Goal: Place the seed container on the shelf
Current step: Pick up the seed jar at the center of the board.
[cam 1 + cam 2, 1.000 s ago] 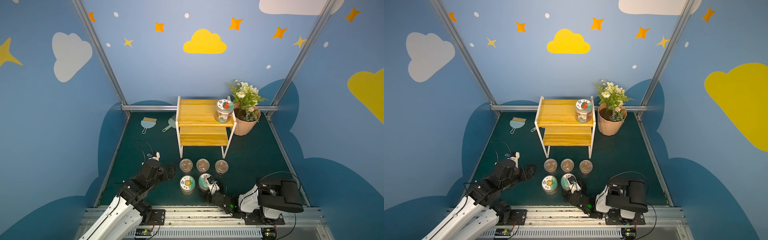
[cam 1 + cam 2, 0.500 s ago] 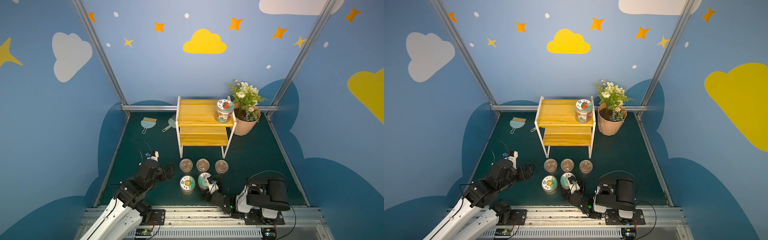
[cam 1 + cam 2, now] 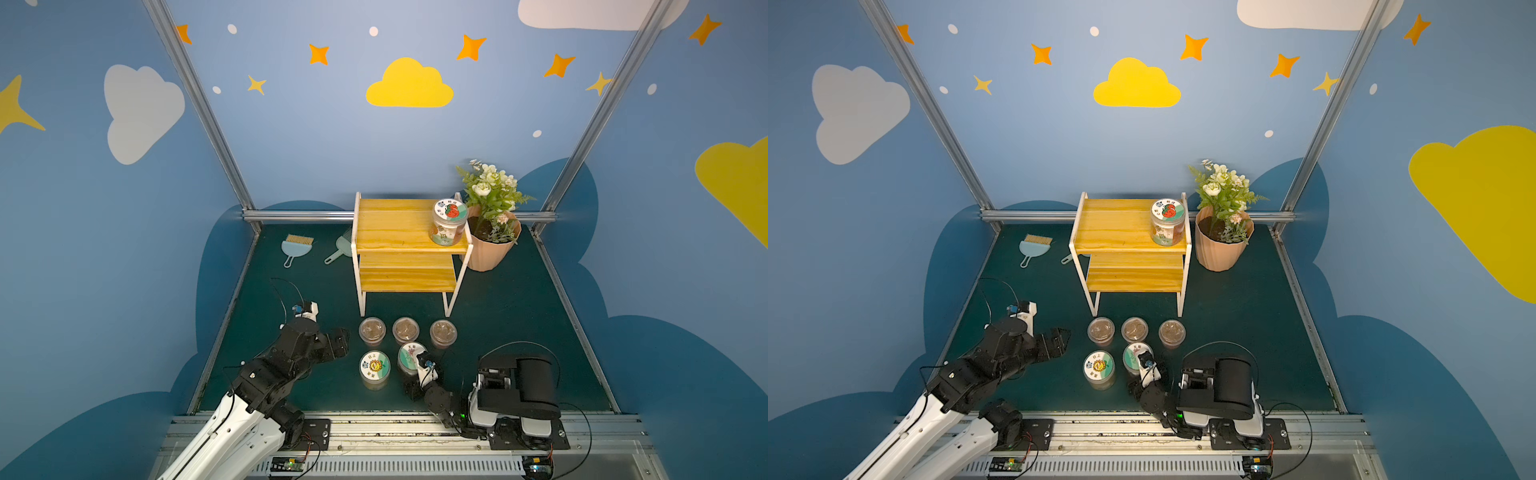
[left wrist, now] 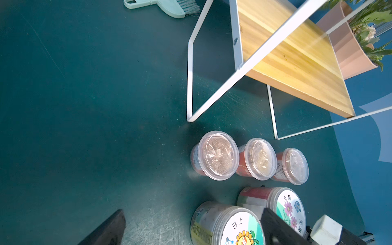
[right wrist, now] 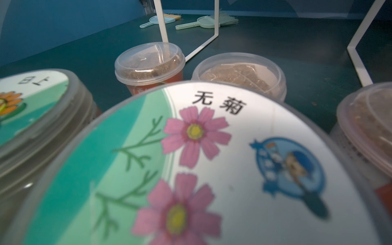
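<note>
The right gripper is at the flower jar, which stands on the mat. I cannot tell if the jaws press it, because its lid fills the right wrist view. The sunflower jar stands just beside it. The left gripper hovers near, wide open and empty. Behind stand three cups, then the shelf, with a strawberry jar on its top board.

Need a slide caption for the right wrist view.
Right wrist close-up: pink-flower seed jar fills the frame, sunflower jar beside it, clear-lidded cups and shelf legs behind.
</note>
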You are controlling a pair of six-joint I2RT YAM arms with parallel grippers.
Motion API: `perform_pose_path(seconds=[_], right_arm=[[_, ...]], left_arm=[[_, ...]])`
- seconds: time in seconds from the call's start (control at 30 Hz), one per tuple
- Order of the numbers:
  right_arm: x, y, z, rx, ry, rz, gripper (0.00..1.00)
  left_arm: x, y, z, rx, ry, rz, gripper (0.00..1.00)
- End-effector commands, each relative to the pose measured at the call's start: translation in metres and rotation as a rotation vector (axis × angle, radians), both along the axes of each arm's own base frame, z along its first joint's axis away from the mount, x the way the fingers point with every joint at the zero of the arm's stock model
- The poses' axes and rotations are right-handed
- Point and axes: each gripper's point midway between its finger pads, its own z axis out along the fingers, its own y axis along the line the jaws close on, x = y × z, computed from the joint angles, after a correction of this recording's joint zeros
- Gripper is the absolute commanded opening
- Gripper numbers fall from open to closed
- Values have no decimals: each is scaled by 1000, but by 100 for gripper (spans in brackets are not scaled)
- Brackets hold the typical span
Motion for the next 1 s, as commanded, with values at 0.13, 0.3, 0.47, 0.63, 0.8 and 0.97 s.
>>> perform_pose_path(seconds=[0.13, 0.3, 0.47, 0.63, 0.8, 0.97], right_arm=[[-5, -3, 23, 46, -67, -38, 63], [-17, -6, 39, 58, -105, -35, 57], [-28, -8, 62, 46, -140, -42, 52], [-30, -11, 71, -61, -18, -41, 49], [-29, -27, 93, -93, 23, -62, 44], [-29, -28, 129, -81, -38, -23, 43]], left_arm=[[2, 1, 6, 6, -18, 3, 100], [0, 4, 15, 11, -27, 8, 100], [3, 3, 30, 24, -38, 2, 100], [10, -4, 51, 16, -58, -6, 100], [18, -13, 69, 5, -73, -20, 100], [25, -24, 89, -6, -97, -47, 100]])
